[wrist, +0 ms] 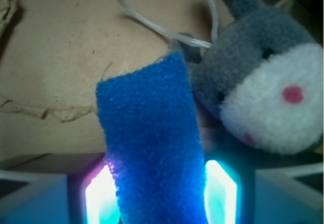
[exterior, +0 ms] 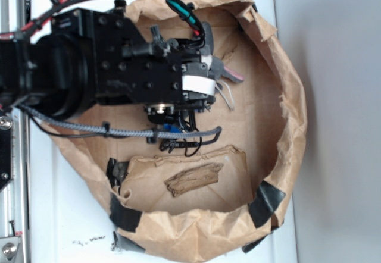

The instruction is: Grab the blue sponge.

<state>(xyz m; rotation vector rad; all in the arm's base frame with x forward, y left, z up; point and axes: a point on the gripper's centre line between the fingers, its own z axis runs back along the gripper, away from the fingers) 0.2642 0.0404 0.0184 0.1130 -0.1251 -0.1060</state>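
Note:
In the wrist view the blue sponge [wrist: 149,143] stands between my two fingers and fills the gap, touching the glowing pads [wrist: 220,193] on both sides. My gripper [wrist: 161,198] is shut on it. The grey plush toy [wrist: 263,92], with a white snout and pink nose, lies close against the sponge's right side. In the exterior view my gripper [exterior: 203,93] points down into the brown paper bag [exterior: 280,96], and the arm hides the sponge. Only part of the plush toy [exterior: 229,72] shows beside the fingers.
A brown wood piece [exterior: 193,179] lies on a folded paper flap at the near side of the bag. A white cord [wrist: 162,29] loops over the bag floor by the toy. The bag's crumpled walls, patched with black tape [exterior: 268,200], ring the area.

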